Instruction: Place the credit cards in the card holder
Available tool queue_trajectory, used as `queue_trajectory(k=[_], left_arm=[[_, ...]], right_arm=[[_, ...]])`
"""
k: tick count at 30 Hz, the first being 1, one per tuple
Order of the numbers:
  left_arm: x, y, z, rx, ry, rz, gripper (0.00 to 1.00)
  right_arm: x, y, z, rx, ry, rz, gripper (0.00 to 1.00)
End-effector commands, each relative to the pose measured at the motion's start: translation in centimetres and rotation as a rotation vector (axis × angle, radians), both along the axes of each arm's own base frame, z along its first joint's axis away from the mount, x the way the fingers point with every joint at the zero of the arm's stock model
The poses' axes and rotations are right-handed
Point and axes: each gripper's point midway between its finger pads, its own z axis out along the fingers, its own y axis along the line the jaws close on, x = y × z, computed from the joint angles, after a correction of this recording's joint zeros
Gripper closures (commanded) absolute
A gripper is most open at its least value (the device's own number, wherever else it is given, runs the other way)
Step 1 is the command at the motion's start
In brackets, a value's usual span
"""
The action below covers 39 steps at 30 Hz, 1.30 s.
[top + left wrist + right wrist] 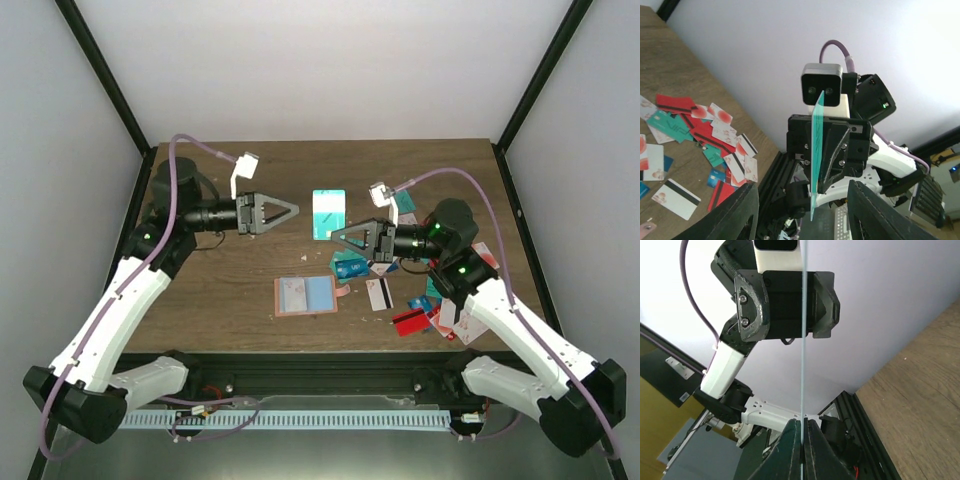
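Nearest the arm bases, the small salmon-pink folding leather-like card holder (306, 295) lies opened flat on the brown wooden table (210, 300), with its blue-grey inner side up. I cannot tell whether a card already sits in it. Just beside it at its 3 o'clock lies a white plastic card with a black stripe (378, 293). Further out, toward 3 and 4 o'clock, the scattered heap of red, teal, blue and white-pink credit cards (425, 312) overlaps under the right arm.

Beyond the holder, at its 12 o'clock, the right gripper (338, 238) is clamped on one edge of a thin teal plastic card (328, 212), held clear of the table. Its wrist camera shows the card edge-on, pinched dead centre, with most of its length sticking out free. At the card's 9 o'clock the left gripper (291, 209) faces it, near but apart, its fingers (735, 215) part open with nothing between them.

This looks like a hand-across or regrip of the teal card. The left arm should come in square to the card's plane. In the left wrist view the card runs a little off vertical, so a small wrist roll would line things up. The left should close on the free end, well apart from the right's pinch, and the right should let go only once that grip is firm. The card is thin and slick, so a skewed pinch would probably let it pivot. For insertion, one edge should lead into the pocket mouth while the spare gripper pins the light holder, which would likely slide.
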Motion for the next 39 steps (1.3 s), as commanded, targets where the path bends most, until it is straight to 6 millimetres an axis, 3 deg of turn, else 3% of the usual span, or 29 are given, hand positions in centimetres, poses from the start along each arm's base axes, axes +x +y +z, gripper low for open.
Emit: queue_trajectory(k=[1, 13, 22, 31, 34, 39], left_arm=[[-1.4, -0.8, 0.9, -0.038, -0.021, -0.081, 0.5], [-0.9, -2.7, 0.9, -0.047, -0.013, -0.062, 0.65], [-0.1, -2.3, 0.2, -0.016, -0.009, 0.003, 0.64], [-0.4, -3.0, 0.3, -0.034, -0.006, -0.055, 0.68], [-0.5, -3.3, 0.2, -0.037, -0.002, -0.075, 0.75], [-0.6, -3.6, -0.2, -0.032, 0.005, -0.087, 0.96]], right_arm=[[-0.9, 0.0, 1.8, 0.04, -0.062, 0.067, 0.99], [-0.9, 0.4, 2.2, 0.047, -0.073, 0.106, 0.99], [-0.8, 0.4, 2.6, 0.071, -0.085, 0.096, 0.99], [-0.5, 0.7, 2.6, 0.086, -0.082, 0.119, 0.99], [-0.2, 0.9, 2.7, 0.09, -0.081, 0.123, 0.99], [0.2, 1.1, 2.7, 0.094, -0.072, 0.113, 0.99]])
